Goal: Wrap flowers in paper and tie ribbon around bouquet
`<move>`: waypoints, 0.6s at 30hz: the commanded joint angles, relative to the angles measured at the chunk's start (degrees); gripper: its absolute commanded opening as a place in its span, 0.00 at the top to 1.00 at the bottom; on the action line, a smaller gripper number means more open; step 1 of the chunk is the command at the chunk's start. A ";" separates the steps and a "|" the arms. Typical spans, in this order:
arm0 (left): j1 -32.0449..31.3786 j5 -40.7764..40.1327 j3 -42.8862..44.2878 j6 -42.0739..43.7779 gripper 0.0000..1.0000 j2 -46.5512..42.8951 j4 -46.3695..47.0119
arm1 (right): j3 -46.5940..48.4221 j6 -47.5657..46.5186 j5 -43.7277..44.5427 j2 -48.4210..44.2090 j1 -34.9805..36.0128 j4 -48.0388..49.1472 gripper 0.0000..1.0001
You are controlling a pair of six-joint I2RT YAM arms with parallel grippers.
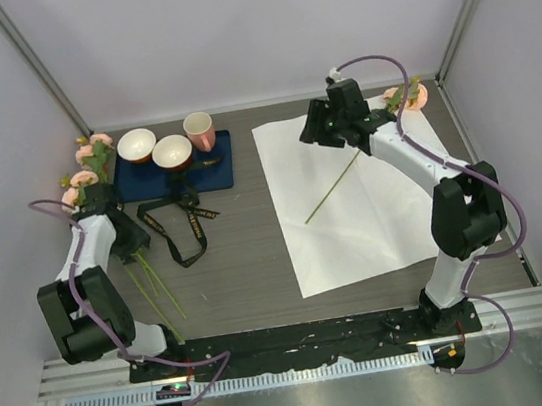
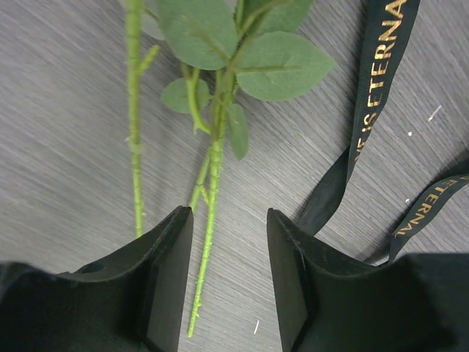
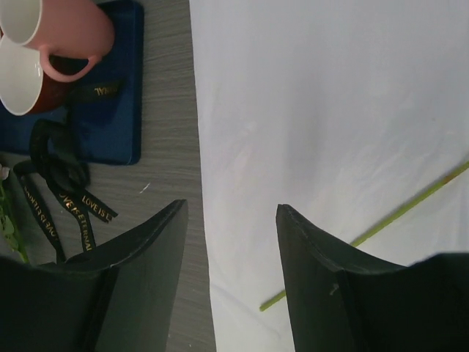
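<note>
Grey wood-grain table (image 1: 250, 267) inside pale walls (image 1: 226, 27). White paper (image 1: 373, 209) lies at right, one rose stem (image 1: 335, 189) on it; right gripper (image 3: 231, 209) hovers spread and empty above. Left gripper (image 2: 227, 214) spread astride stems of the flowers (image 1: 85, 174) at left, ribbon (image 1: 188, 225) beside.

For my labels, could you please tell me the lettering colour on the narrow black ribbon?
Gold; ribbon clearest in left wrist view.

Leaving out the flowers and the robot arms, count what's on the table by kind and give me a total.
Bowls: 2
Mug: 1
Mat: 1
Ribbon: 1
Paper sheet: 1
Total: 6
</note>
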 commanded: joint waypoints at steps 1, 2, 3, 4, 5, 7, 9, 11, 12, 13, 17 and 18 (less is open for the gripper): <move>-1.51 2.54 -0.29 -1.51 0.52 3.36 2.05 | -1.17 -0.16 0.39 -1.35 2.41 3.30 0.43; -2.73 1.32 -0.29 -1.69 0.52 3.80 1.70 | -1.34 -0.25 0.48 -1.52 3.11 3.31 0.43; -3.27 0.09 -0.12 -2.04 0.52 4.15 1.26 | -1.35 -0.34 0.39 -1.44 3.21 3.39 0.43; -3.36 -0.79 -0.29 -2.57 0.52 4.50 1.00 | -1.35 -0.34 0.30 -1.35 3.29 3.39 0.43; -3.45 -0.97 -0.55 -3.01 0.52 4.59 0.99 | -1.26 -0.34 0.22 -1.44 3.38 3.48 0.43; -3.54 -1.50 -1.34 -3.71 0.53 4.51 0.56 | -1.34 -0.34 0.22 -1.52 3.47 3.66 0.44; -3.98 -2.29 -2.74 -4.24 0.52 4.07 1.60 | -1.43 -0.25 0.04 -1.44 3.65 3.83 0.44; -4.33 -2.38 -3.37 -4.85 0.53 4.68 2.05 | -1.43 -0.34 -0.05 -1.61 3.73 3.83 0.44; -4.50 -2.64 -3.89 -5.03 0.53 5.21 1.96 | -1.35 -0.43 -0.05 -1.61 3.73 3.92 0.44; -4.94 -3.25 -4.07 -5.29 0.54 5.47 1.87 | -1.43 -0.43 0.04 -1.70 3.73 3.92 0.44; -5.56 -3.35 -6.09 -6.00 0.55 4.86 3.97 | -1.61 -0.60 0.13 -1.96 4.09 3.83 0.45; -5.56 -2.83 -6.70 -6.26 0.57 5.03 4.94 | -1.61 -0.52 0.13 -1.88 4.17 4.01 0.44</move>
